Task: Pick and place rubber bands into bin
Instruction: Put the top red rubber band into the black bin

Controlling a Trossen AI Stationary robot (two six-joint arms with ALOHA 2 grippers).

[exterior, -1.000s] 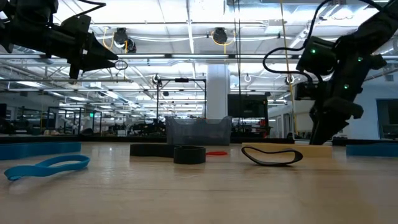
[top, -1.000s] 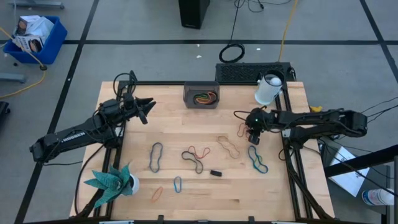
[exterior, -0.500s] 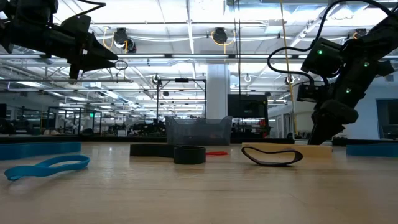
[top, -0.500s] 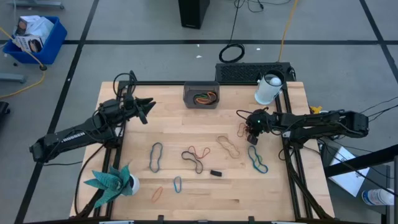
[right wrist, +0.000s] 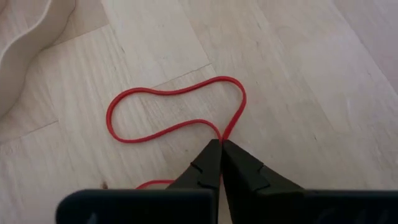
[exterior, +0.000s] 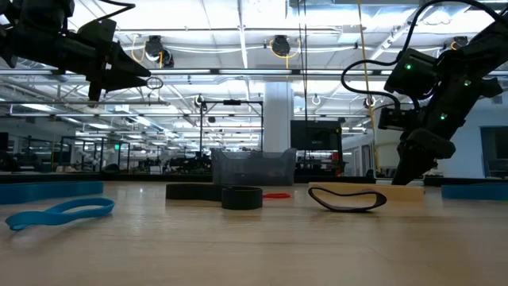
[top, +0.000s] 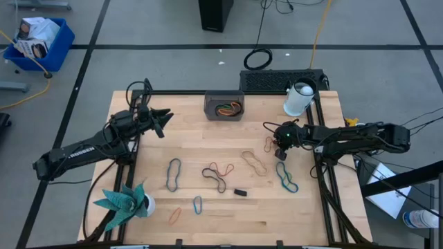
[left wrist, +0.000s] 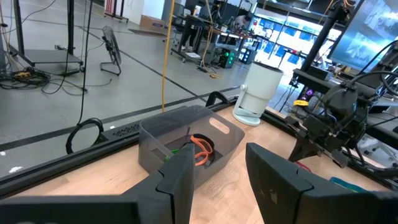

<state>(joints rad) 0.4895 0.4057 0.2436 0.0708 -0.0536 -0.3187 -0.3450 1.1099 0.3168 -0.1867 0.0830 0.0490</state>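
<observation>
My right gripper (right wrist: 221,144) is down at the table's right side, shut on a thin red rubber band (right wrist: 168,115) that lies flat on the wood (top: 268,144). Blue (top: 173,173), black (top: 214,178), tan (top: 253,162) and teal (top: 286,177) rubber bands lie loose across the table's middle. The dark grey bin (top: 224,106) stands at the far edge with orange and green bands inside (left wrist: 200,146). My left gripper (top: 164,119) hangs open above the table's left part, its fingers pointing toward the bin. My right gripper pinches the red band between its two fingertips where the loop's strands come together (right wrist: 225,134). The fingers come from above, slanting down onto the wood. The loop beyond the fingertips lies slack and flat on the table.
A white cylinder (top: 299,99) stands at the far right corner beside a black mat (top: 282,80). A small black block (top: 240,192) lies near the middle, a green plant figure (top: 124,200) at the near left. A blue crate (top: 38,40) sits on the floor.
My right gripper has shut its fingers on the red band, shifting slightly toward the table's far edge. The band stays on the table.
</observation>
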